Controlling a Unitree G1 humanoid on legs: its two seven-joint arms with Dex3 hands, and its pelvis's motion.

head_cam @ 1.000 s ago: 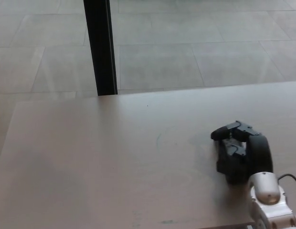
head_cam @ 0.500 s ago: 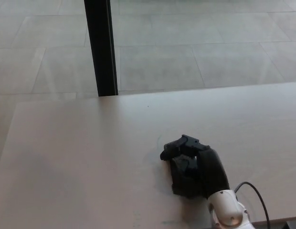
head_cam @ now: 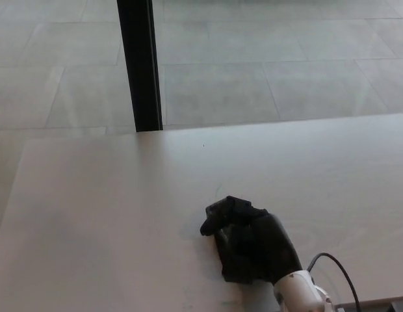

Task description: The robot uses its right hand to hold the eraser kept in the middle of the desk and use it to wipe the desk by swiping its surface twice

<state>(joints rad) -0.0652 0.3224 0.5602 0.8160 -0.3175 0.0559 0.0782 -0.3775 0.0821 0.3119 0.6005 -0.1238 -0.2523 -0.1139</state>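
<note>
1. Resting on the desk (head_cam: 104,221), near its close edge, is the robot's right hand (head_cam: 252,244). It is black and comes in from the lower right of the head view.
2. The hand is closed. Its thick fingers (head_cam: 222,216) are curled down, and their tips point to the robot's left and a little back toward it.
3. Under the palm, on the hand's left side, sits a dark blocky shape that looks like the eraser (head_cam: 229,263). The hand grips it and presses it flat against the desk. Hand and eraser are both black, so the line between them is hard to make out.
4. Behind the hand is a white wrist (head_cam: 298,294), cut off by the bottom of the picture.
5. A thin black cable (head_cam: 331,265) arches up just to the right of the wrist and drops back down toward the desk's near edge.
6. The desk is pale and smooth. It spreads wide to the left of the hand, to its right, and ahead of it to the far edge.
7. Beyond that far edge, ahead of the hand and off to its left, a black post (head_cam: 140,65) stands upright.
8. Past the post lies a floor (head_cam: 286,71) of large grey tiles, well beyond the hand.
9. The left hand does not show in this view.
</note>
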